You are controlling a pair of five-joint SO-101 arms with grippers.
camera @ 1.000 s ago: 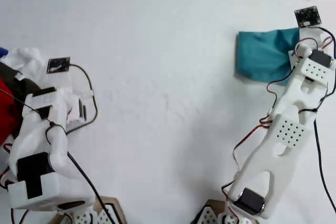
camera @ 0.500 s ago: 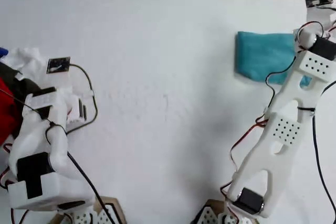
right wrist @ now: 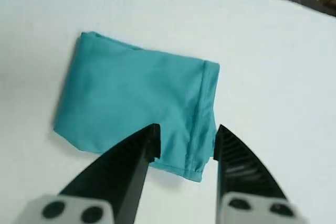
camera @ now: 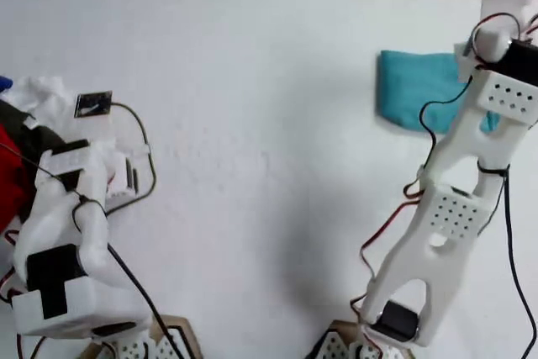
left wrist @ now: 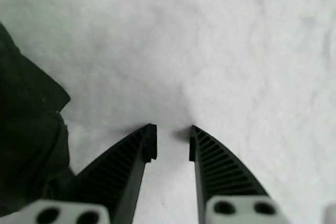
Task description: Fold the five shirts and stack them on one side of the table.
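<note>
High view: right arm (camera: 458,199) has lifted up and back off the folded teal shirt (camera: 416,90), which lies flat at the upper right of the table (camera: 252,56). A second ago the arm covered the shirt's right edge. Looks like shirt one is placed and the stack side chosen, four to go. Left arm (camera: 63,233) hasn't moved, beside the shirt heap (camera: 38,94) at the left edge.

Right wrist view adds: right gripper (right wrist: 185,135) released, jaws apart, empty above the shirt's hem. Left wrist view: left gripper (left wrist: 171,140) also released, over the bare white table (left wrist: 220,40), with dark cloth (left wrist: 26,129) just beside it.
</note>
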